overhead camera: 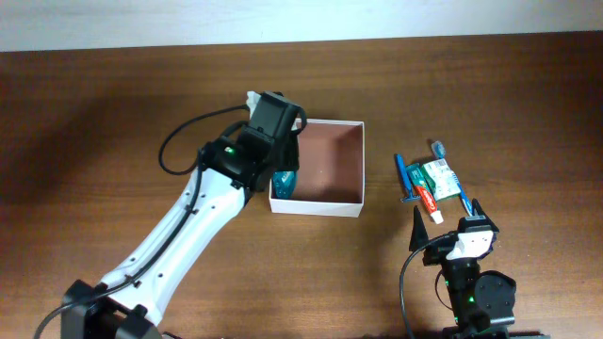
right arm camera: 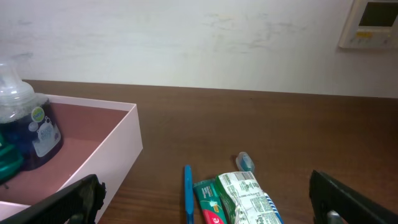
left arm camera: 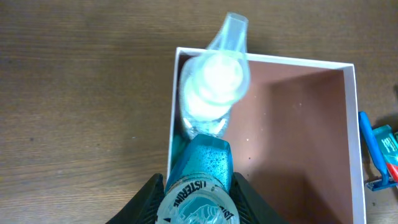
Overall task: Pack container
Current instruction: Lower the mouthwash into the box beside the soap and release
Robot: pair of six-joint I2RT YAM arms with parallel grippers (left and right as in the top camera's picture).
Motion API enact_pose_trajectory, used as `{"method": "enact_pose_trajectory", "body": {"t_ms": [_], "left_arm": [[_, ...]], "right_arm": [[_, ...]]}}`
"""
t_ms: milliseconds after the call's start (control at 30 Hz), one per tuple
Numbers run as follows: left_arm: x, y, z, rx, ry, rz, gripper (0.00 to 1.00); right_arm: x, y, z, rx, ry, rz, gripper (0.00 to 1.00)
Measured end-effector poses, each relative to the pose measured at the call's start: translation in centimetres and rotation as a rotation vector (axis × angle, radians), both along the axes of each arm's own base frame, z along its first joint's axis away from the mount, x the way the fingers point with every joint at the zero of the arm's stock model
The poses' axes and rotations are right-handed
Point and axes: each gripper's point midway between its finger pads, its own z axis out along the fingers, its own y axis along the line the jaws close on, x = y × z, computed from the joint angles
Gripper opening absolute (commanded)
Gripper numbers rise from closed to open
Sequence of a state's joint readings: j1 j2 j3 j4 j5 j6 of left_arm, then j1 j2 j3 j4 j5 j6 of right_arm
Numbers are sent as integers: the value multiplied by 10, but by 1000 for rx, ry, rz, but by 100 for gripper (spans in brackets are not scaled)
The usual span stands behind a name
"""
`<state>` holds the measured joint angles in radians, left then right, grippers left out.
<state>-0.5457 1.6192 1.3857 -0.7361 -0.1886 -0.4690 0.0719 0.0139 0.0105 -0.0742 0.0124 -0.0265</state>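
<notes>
The container (overhead camera: 332,160), a square white-walled box with a reddish-brown inside, sits mid-table. It also shows in the left wrist view (left arm camera: 292,124) and the right wrist view (right arm camera: 118,144). My left gripper (overhead camera: 283,162) is shut on a teal mouthwash bottle (left arm camera: 200,168) and holds it inside the container by its left wall (overhead camera: 285,181). A dark blue bottle with a clear cap (left arm camera: 214,81) stands inside the container by that wall and shows in the right wrist view (right arm camera: 34,127). My right gripper (overhead camera: 447,215) is open and empty, just in front of the loose toiletries.
Right of the container lie a blue razor (overhead camera: 403,179), a toothpaste tube (overhead camera: 426,200), a green-white packet (overhead camera: 439,175) and a blue toothbrush (overhead camera: 464,200). The right wrist view shows them between my open fingers (right arm camera: 211,211), with the packet (right arm camera: 245,196) in the middle.
</notes>
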Motion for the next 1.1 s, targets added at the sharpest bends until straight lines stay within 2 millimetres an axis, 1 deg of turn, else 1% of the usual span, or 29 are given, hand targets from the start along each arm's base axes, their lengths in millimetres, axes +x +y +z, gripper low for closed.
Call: {"method": "enact_pose_trajectory", "body": {"t_ms": [233,367,767,833,867,900,1100], "left_arm": [[-2,-10,-15,43,16,-17,21],[-1,-7,-24,75,31,-7,21],[1,-3,-23,95,18,12,19],[2,-1,-23,101,15,16,24],[2,-1,-23,103,13,18,31],[2,0,-23,105,12,20,35],[5,1,-19,110,-3,32,43]], "right_arm": [[0,0,0,1,0,0,98],[0,0,0,0,0,0,98],[0,0,0,0,0,0,98],[0,0,0,1,0,0,98],[0,0,0,0,0,0,98],[0,0,0,0,0,0,98],[0,0,0,0,0,0,98]]}}
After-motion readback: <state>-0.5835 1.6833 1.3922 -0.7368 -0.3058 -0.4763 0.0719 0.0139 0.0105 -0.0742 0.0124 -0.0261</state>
